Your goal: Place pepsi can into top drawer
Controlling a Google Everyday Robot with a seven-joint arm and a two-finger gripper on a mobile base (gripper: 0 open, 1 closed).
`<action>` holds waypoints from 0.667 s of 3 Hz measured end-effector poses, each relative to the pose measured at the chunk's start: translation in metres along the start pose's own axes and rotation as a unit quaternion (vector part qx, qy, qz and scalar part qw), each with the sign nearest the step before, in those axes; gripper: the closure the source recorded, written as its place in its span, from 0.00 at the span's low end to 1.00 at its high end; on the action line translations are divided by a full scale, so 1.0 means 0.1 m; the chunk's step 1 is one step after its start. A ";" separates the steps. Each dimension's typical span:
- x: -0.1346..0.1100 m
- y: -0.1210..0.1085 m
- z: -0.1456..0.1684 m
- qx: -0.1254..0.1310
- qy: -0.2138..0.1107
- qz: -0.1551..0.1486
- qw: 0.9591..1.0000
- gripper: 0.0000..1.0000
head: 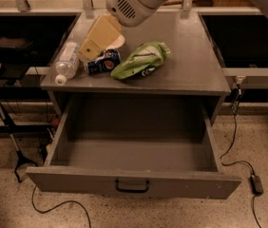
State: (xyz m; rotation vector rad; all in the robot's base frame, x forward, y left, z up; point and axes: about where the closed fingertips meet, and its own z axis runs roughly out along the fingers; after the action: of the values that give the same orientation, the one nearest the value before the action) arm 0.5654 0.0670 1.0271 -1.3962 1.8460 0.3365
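Beneath the surface (191,75), the top drawer (77,182) is standing fully open. Toward the surface's front-left corner, the gripper (91,49) is hanging over the left end of the pepsi can (104,62). The can is lying on its side, long axis roughly along the front edge. Whether the gripper is open or closed cannot be determined.

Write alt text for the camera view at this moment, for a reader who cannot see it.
The robot's gripper hangs well above the grey cabinet top, over the pepsi can, which lies on its side between a clear water bottle and a green chip bag. Below, the top drawer stands pulled open and empty.
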 end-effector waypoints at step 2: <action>0.28 -0.36 0.60 0.017 0.030 0.043 0.998 0.00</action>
State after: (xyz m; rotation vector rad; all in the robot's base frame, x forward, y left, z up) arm 0.6205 0.0723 0.9764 -1.3195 1.9569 0.3086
